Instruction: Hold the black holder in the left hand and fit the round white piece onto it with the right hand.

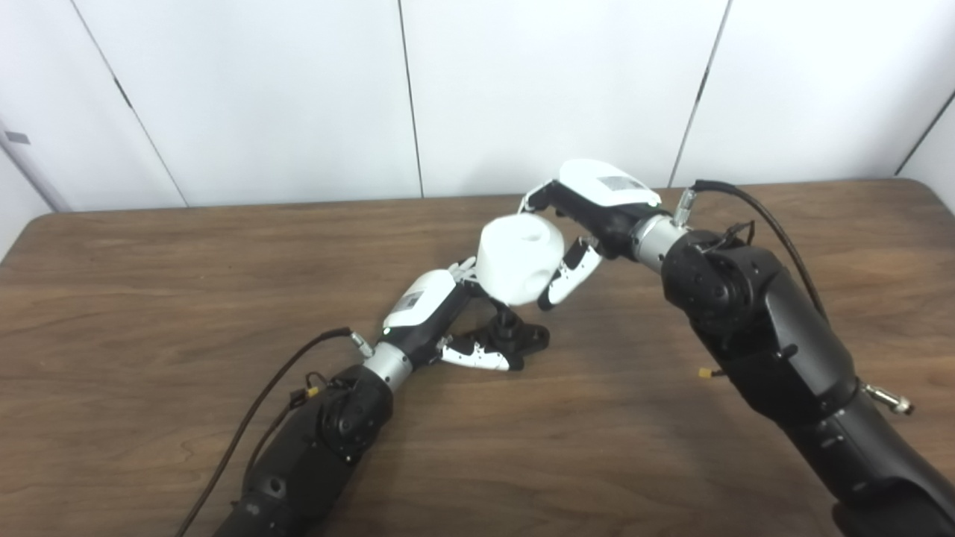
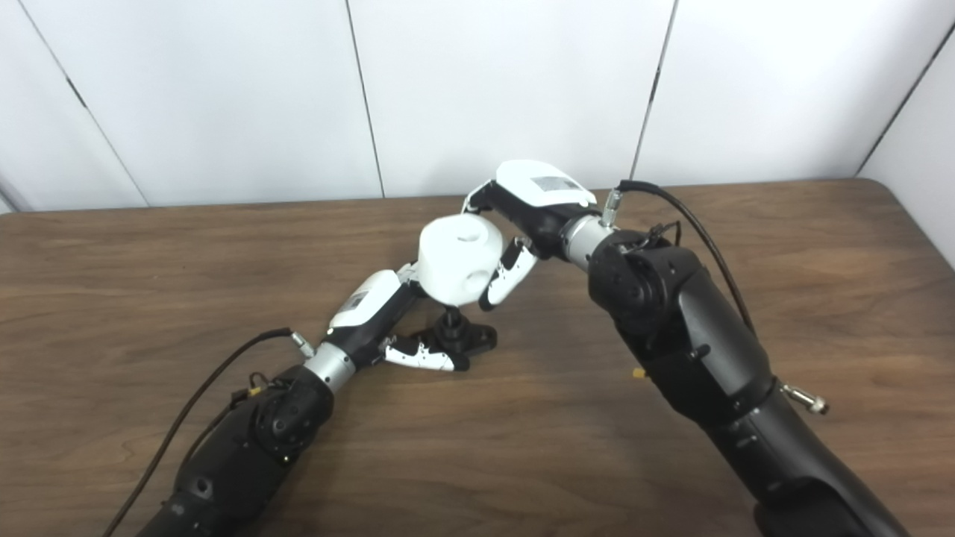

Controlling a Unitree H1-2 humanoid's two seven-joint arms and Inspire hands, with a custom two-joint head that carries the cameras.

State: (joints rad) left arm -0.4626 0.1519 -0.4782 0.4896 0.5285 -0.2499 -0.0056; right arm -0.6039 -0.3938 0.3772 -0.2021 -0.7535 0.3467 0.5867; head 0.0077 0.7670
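Left eye view: the round white piece (image 1: 520, 259) is a squat drum shape held above the bench (image 1: 149, 313), tilted so that its flat top face, carrying one round hole, points up and slightly toward the far wall; a second hole shows on its lower side wall. Its short axis runs roughly vertical with a lean to the right. The right hand (image 1: 589, 216) grasps the piece from the far right side, fingers (image 1: 568, 272) curled down along its right wall. Directly beneath the piece, the black holder (image 1: 515, 335) sits on the bench with a short upright post rising toward the underside of the piece; whether post and piece touch cannot be told. The left hand (image 1: 440, 313) is clasped around the holder from the near left, its fingertips (image 1: 485, 359) lying along the holder's front edge. The piece covers the upper part of the left hand. Right eye view: the round white piece (image 2: 458, 259) shows the same tilt, top hole facing up. The right hand (image 2: 533, 200) grips it from the right. The black holder (image 2: 459, 334) stands just below it, post upright, base flat on the bench (image 2: 112, 283). The left hand (image 2: 384, 309) grasps the holder from the left. Black cables run along both forearms.
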